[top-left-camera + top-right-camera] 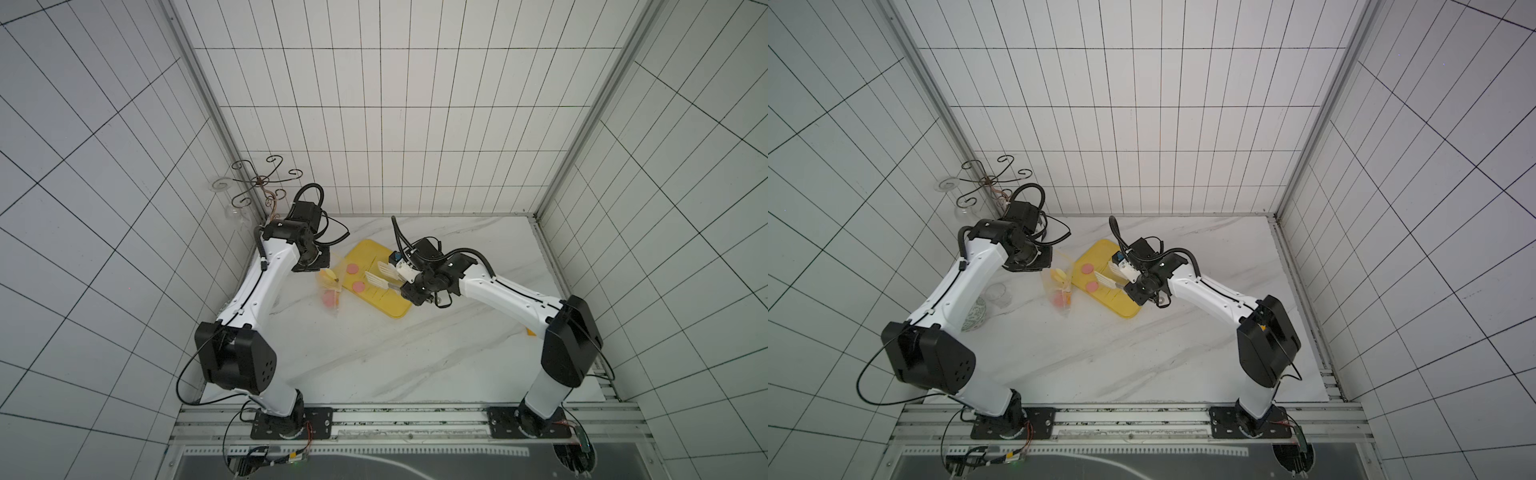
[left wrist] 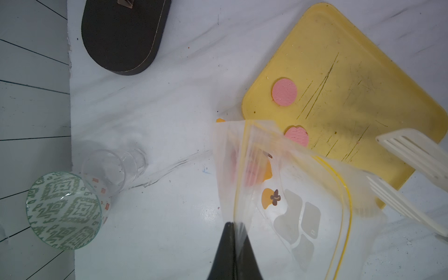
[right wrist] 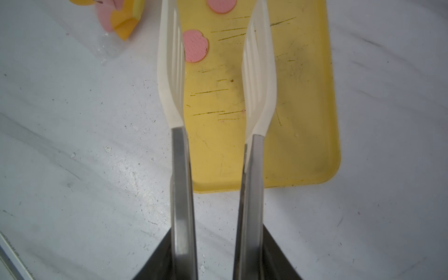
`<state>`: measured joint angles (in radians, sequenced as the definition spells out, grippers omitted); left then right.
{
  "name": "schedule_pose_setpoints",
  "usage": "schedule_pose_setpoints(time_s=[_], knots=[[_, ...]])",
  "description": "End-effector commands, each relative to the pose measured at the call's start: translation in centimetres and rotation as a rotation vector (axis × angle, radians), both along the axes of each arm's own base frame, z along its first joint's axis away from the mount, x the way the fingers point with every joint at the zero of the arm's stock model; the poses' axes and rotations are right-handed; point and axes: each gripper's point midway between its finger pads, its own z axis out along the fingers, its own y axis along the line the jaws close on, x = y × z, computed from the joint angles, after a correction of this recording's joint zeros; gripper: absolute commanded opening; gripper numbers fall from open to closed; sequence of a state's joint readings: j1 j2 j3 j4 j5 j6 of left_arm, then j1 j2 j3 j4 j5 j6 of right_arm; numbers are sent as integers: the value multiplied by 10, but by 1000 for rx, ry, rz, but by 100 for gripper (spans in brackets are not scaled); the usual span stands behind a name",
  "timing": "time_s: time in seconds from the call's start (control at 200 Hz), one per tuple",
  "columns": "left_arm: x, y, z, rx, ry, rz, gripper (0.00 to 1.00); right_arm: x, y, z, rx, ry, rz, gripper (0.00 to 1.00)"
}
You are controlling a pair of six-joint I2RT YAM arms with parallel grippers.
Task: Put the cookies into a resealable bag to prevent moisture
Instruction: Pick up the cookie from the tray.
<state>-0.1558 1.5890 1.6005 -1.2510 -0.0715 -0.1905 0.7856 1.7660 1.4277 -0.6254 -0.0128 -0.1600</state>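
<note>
**A:** Who holds what?

**B:** The left hand is pinched tight on one edge of the bag, keeping its mouth up beside the tray. I can't tell whether the bag's bottom rests on the desk. The right hand grips the tongs. Their white tips stand apart over the tray with nothing between them.

**A:** And what's in what?

**B:** Two pink cookies lie on the tray at the bag's end, the nearer one just beside a tong tip. In a top view, pink rounds sit low in the bag. The clear cup and the patterned glass look empty.

**A:** What could go wrong?

**B:** I'd say the film is the weak spot. One pinch on a floppy bag lets the mouth sag shut, so the tongs could push the film aside instead of going in. A hard push could also tip the bag and spill what's inside. The cookies are flat too, so the tips may slide over one or flick it off the tray.
</note>
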Motion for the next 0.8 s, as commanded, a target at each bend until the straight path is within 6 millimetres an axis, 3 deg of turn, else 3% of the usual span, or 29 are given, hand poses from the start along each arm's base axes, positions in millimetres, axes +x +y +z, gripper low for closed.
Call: schedule_pose_setpoints(time_s=[0.0, 0.265, 0.795], knots=[[-2, 1, 6, -6, -16, 3, 0, 17, 16, 1, -3, -83, 47, 47], [-1, -5, 2, -33, -9, -14, 0, 32, 28, -24, -74, -94, 88, 48], [2, -11, -1, -63, -1, -34, 0, 42, 54, -30, -113, -110, 124, 48]])
